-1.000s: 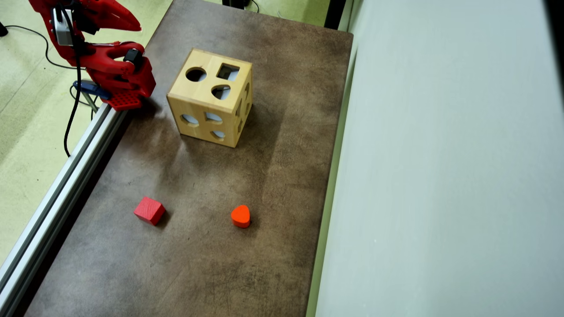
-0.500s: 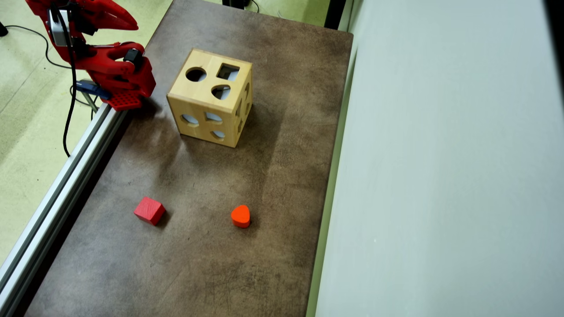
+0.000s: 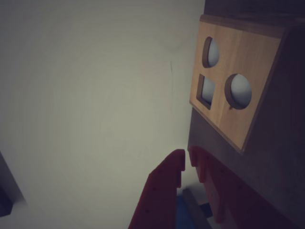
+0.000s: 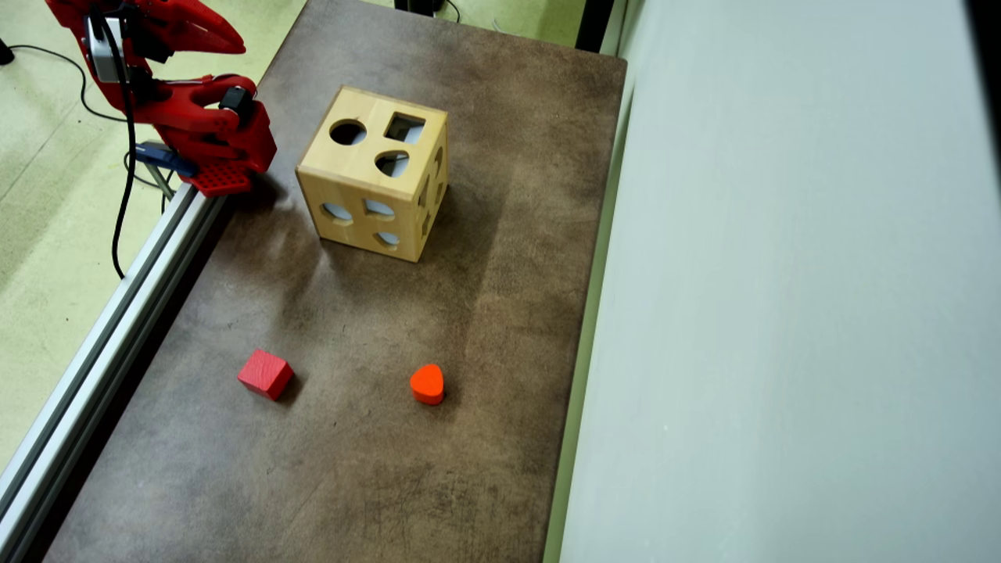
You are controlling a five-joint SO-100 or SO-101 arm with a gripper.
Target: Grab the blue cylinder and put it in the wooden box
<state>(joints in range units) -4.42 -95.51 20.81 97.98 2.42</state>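
The cylinder cannot be found in either view; whether it lies inside the box cannot be told. In the wrist view a blue patch shows low between the gripper's red fingers, but it is too dim and cropped to say what it is.

The gripper (image 3: 188, 160) has its two red fingertips nearly together, with only a thin gap between them, and nothing can be seen clamped at the tips. In the overhead view the gripper (image 4: 235, 45) is folded back at the top left corner, over the floor (image 4: 47, 234) just off the table (image 4: 352, 469) edge, its pointed tip aimed to the right.

The box (image 4: 371, 176) stands on the table to the right of the gripper and somewhat nearer the camera, well apart from it. Its top face shows a round hole, a square hole and a heart-like hole. In the wrist view the box (image 3: 243, 71) lies above and right of the fingertips, the same three holes turned toward the camera.

The red cube (image 4: 266, 374) sits on the table far from the gripper, toward the bottom of the overhead view. The orange heart (image 4: 427, 384) rests to the right of the cube, apart from it, both far below the box.

An aluminium rail (image 4: 102, 344) runs along the table's left edge, from below the arm's base (image 4: 219, 176) down to the bottom left corner. A black cable (image 4: 125, 203) hangs from the arm over the floor.
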